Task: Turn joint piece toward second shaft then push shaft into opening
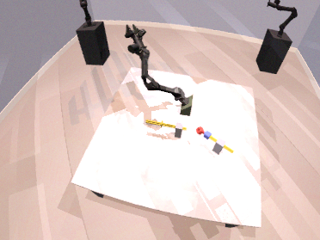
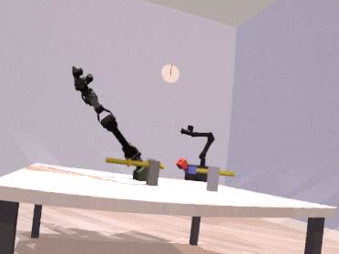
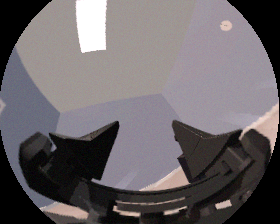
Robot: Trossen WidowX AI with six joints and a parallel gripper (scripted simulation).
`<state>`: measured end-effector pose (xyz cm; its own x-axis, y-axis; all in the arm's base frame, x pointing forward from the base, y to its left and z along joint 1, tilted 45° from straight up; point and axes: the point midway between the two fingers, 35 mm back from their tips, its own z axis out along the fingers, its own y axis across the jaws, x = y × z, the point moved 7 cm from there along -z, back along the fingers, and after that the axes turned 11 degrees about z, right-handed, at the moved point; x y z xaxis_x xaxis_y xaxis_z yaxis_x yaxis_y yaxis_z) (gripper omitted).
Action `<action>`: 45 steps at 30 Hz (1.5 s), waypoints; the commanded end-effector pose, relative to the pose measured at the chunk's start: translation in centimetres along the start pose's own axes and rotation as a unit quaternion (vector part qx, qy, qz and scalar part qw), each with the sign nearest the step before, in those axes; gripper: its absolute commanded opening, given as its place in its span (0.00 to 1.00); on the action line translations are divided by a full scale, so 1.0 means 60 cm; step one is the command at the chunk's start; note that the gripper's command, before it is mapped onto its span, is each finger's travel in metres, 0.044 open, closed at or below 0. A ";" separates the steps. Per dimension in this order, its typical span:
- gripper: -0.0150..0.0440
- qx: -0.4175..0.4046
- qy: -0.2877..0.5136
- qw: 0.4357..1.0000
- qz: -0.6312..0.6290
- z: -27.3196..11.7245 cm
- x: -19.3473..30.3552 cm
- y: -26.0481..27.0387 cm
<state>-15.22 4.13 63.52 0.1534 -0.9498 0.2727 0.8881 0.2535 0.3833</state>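
Black two-finger gripper (image 1: 132, 27) (image 2: 77, 69) (image 3: 145, 123) spread, nothing in it, well away from the work; yellow sliding shaft (image 1: 162, 124) (image 2: 118, 160) may jam if red hinged joint piece (image 1: 200, 130) (image 2: 181, 164), between the grey blocks, is left misaligned.

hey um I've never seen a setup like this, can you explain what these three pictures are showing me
They show a black robot arm bolted at a white table. Its hand is a two-fingered gripper, standing open and holding nothing, raised away from the parts.

One picture looks down from above, one from the side at about table height, and one from the arm's wrist, past its fingers toward walls and ceiling.

On the table, two gray blocks each carry a yellow rod. The rod with a blue piece ends in a red joint piece. The other rod stops short of it.
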 end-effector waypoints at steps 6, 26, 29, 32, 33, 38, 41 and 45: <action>1.00 0.007 -0.013 1.000 -0.014 0.003 -0.011 -0.008; 1.00 0.117 -0.207 0.949 -0.209 0.002 -0.214 -0.084; 1.00 0.132 -0.239 0.933 -0.235 -0.005 -0.249 -0.086; 1.00 0.147 -0.271 0.915 -0.260 -0.013 -0.283 -0.086; 1.00 0.152 -0.282 0.909 -0.268 -0.016 -0.295 -0.086; 1.00 0.181 -0.338 0.870 -0.310 -0.037 -0.355 -0.081; 1.00 0.198 -0.372 0.844 -0.333 -0.052 -0.390 -0.074; 1.00 0.217 -0.412 0.810 -0.356 -0.074 -0.435 -0.062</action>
<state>-21.29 25.28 52.09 -0.7808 -0.5492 0.2980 0.4159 -0.1008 0.9038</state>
